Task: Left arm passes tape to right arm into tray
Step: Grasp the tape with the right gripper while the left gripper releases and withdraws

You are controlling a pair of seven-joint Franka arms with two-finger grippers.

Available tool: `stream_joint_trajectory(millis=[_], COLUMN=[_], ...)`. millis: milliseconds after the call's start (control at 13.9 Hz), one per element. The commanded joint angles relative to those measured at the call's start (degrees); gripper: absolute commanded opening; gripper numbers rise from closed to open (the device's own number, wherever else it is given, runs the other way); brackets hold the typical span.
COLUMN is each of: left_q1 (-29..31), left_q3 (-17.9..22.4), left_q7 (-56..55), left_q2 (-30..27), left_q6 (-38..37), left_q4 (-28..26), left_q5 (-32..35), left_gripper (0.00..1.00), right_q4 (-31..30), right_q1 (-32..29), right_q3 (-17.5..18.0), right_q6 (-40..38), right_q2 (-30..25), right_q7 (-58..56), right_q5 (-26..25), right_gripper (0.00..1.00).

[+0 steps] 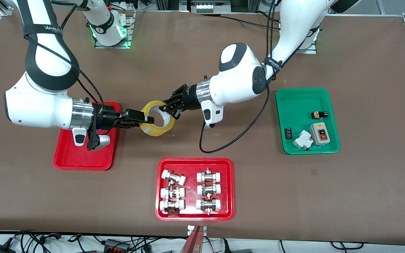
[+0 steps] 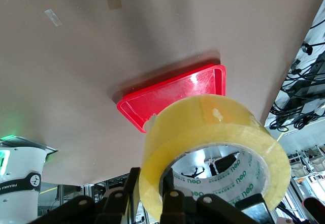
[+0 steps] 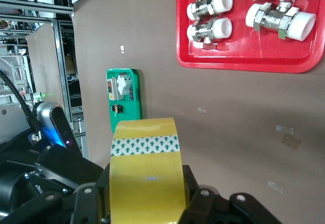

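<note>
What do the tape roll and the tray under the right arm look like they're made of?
Tape: likely glossy translucent yellow plastic film on a pale printed core, probably card; light glints off it. Tray: likely moulded red plastic, smooth and shiny, with rounded corners and a raised rim.

Bright, even overhead light; soft short shadows under arms on counter (image 1: 364,70). Glare patch on red tray (image 2: 195,84) floor. Front view sharp; wrist views wide-angled, nearest tape (image 3: 147,183) slightly soft.
</note>
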Motion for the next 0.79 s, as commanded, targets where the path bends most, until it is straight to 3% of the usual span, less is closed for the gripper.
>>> stream_joint_trajectory(millis=[0,72,144,215,287,431,646,718], left_q1=[0.05,1.01,2.06,3.12,4.52,9.61,14.20,15.77], left_q3=[-0.22,-0.22,-0.30,-0.13,-0.22,-1.96,-1.01,-1.53], left_q7=[1.43,1.25,1.25,1.42,1.51,3.78,15.98,20.02], left_q2=[0.23,0.06,-0.29,-1.34,-2.13,-3.63,-8.02,-9.51], left_q6=[-0.31,-0.66,-1.01,-3.10,-6.43,-13.90,-28.19,-35.05], left_q4=[1.31,1.40,1.31,1.14,1.22,1.49,1.49,1.57], left_q5=[-0.64,-0.64,-0.47,0.15,4.24,10.06,13.40,20.21], left_gripper=[0.15,0.42,0.57,0.88,1.00,1.00,1.00,1.00], right_q4=[0.76,0.76,0.76,0.76,0.76,0.76,0.41,-0.11], right_q1=[0.19,0.19,0.19,0.10,0.10,0.10,-1.38,-3.74], right_q3=[-0.20,-0.20,-0.20,-0.20,-0.20,-0.29,-0.81,-0.82], right_q6=[0.39,0.39,0.39,0.39,0.39,0.39,-0.31,-1.18], right_q2=[0.08,0.08,0.08,0.08,0.08,0.08,0.17,0.26], right_q7=[-0.34,-0.34,-0.34,-0.34,-0.34,-0.34,-0.87,-2.26], right_q5=[0.45,0.45,0.54,0.45,0.45,0.45,-1.38,-2.96], right_gripper=[0.00,0.00,0.00,0.00,0.00,0.00,0.00,0.00])
